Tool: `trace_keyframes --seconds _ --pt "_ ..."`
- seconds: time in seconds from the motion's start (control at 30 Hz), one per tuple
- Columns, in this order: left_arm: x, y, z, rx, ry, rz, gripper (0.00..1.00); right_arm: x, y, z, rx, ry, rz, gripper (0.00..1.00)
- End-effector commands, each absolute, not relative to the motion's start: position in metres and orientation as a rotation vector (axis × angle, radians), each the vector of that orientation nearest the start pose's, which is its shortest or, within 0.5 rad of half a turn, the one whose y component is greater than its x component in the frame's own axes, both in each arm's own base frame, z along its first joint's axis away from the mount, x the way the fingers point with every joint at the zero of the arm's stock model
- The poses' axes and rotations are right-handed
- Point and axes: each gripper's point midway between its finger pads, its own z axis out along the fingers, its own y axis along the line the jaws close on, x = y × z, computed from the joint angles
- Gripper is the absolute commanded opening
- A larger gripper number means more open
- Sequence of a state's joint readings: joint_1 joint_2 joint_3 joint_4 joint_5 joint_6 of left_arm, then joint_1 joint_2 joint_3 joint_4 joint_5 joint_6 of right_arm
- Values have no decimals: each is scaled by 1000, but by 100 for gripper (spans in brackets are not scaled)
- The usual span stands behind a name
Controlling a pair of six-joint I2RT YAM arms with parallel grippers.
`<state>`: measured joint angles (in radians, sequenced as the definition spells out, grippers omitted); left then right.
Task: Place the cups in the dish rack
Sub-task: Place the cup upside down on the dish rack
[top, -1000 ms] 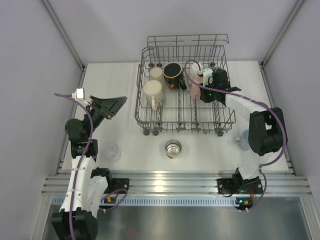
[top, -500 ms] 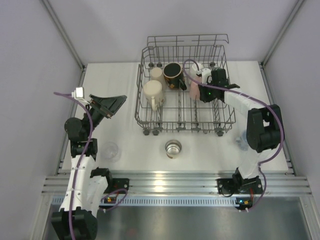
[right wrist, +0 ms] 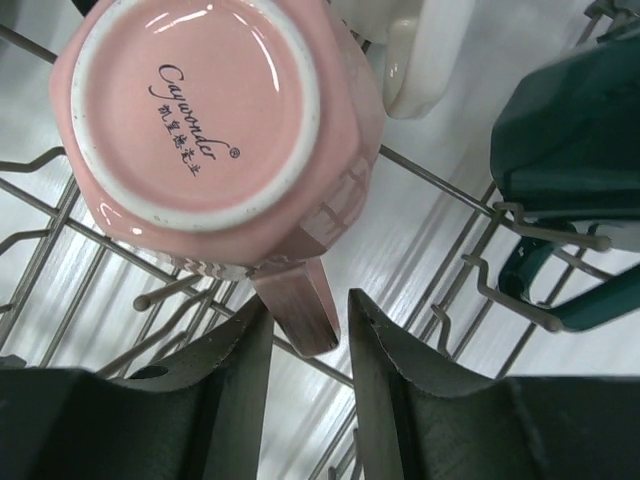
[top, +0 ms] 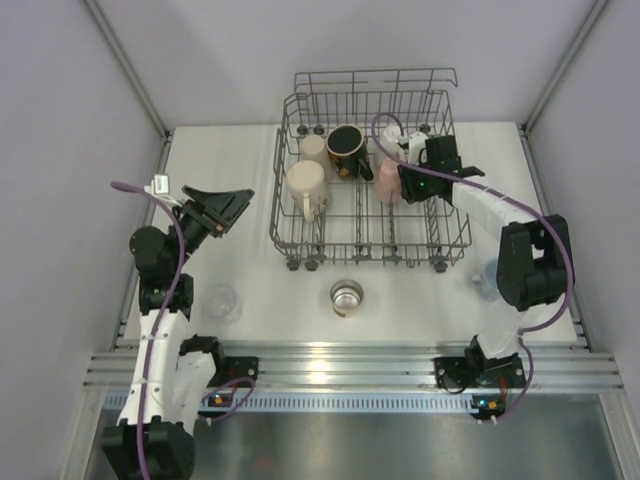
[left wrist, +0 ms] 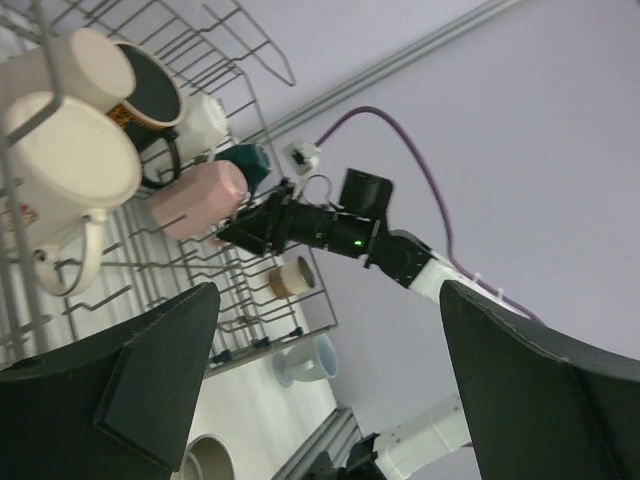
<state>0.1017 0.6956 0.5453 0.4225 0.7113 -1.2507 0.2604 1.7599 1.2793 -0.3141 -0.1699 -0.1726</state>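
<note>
The dish rack (top: 283, 215) stands at the table's middle back. In it lie a cream cup (top: 306, 187), a black mug (top: 346, 150), a white cup (top: 392, 140) and a pink cup (top: 388, 180). The pink cup (right wrist: 200, 120) rests bottom-up on the tines, beside a dark green cup (right wrist: 570, 140). My right gripper (right wrist: 307, 298) is open, straddling the pink cup's handle with a gap on the right side. My left gripper (top: 236, 212) hangs wide open and empty, left of the rack. On the table are a steel cup (top: 346, 296) and a clear cup (top: 222, 300).
A pale blue cup (left wrist: 308, 360) lies on the table by the right arm's base. A brown-banded cup (left wrist: 290, 277) lies on the table to the rack's right. The rack's raised wire sides and upright tines (right wrist: 440, 190) surround my right gripper.
The right gripper's jaws have parted around the pink cup's handle, and the cup rests on the tines. The left arm has dipped slightly.
</note>
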Motion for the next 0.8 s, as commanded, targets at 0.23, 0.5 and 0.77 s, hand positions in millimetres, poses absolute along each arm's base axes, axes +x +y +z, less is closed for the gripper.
trace_keyframes --seconds 0.23,0.5,0.77 --pt "277 -78 299 -607 1724 -994 95 429 113 202 -392 2200 177 38" --pt "288 -49 256 -803 1902 -756 88 401 121 254 -181 2102 335 50" --pt "279 -25 241 -749 1991 -515 86 362 149 293 -92 1854 637 66"
